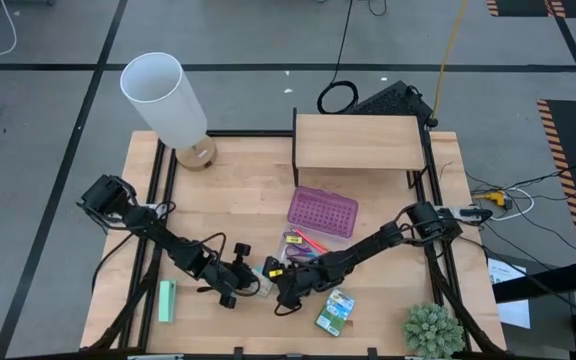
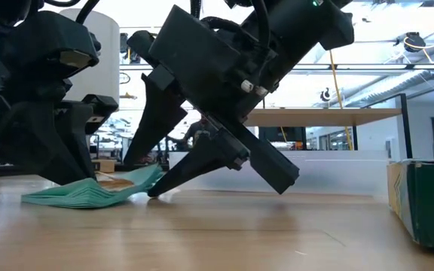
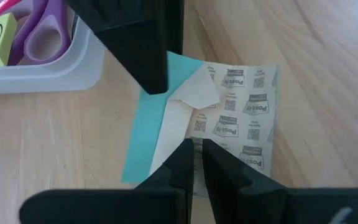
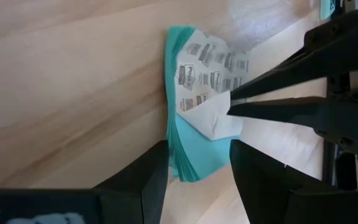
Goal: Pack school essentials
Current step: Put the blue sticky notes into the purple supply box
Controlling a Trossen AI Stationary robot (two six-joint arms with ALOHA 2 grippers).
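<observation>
My setting: a robotics lab or workshop. I stand at a wooden worktop (image 1: 248,200) on a dark metal frame, set on a grey floor (image 1: 48,100) marked with black tape lines and a hazard-striped strip (image 1: 558,140). Loose cables (image 1: 340,95) trail over the floor behind me. The low view looks into a large open hall with ceiling ducts (image 2: 420,86) and shelving (image 2: 322,117).

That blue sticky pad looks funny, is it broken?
Not broken, but messy. The teal sticky-note pad lies fanned on the table, its printed backing sheet peeled up and crumpled where the left gripper pinches it.
</observation>
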